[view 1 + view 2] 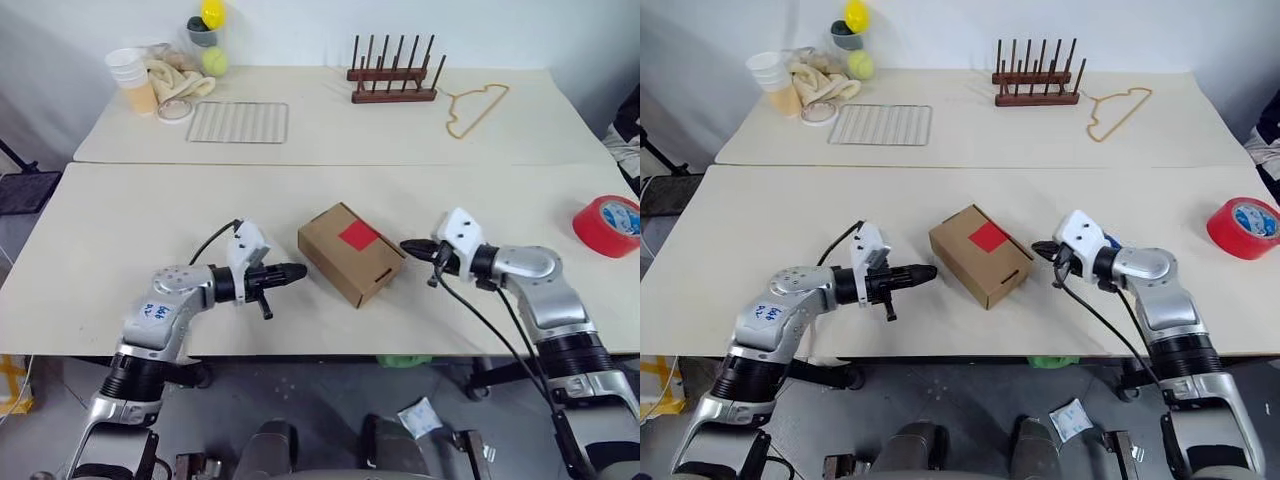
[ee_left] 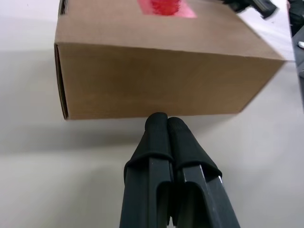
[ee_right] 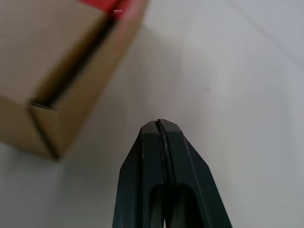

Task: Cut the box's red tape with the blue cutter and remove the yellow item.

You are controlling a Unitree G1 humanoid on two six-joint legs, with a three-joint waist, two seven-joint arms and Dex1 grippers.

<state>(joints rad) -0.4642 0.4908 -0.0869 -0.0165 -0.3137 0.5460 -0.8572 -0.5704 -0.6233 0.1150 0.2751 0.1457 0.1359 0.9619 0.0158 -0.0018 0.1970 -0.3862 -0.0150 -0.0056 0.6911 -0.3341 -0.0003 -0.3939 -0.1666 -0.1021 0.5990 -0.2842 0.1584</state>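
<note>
Closed carton between two empty grippers, cutting already done.

The box [image 1: 351,253] lies near the front edge of the table [image 1: 120,220], flaps folded shut, its red tape [image 1: 359,236] slit along the lid's edge. So part of the task looks done: tape cut, yellow item not out. The left gripper [image 1: 293,270] points at the box's left side, just beside it, fingers pressed together on nothing. The right gripper [image 1: 415,247] sits just off the box's right corner, likewise closed and empty. Neither holds a cutter. Further out lie a red tape roll [image 1: 607,225] and a wire rack [image 1: 238,122].
</note>
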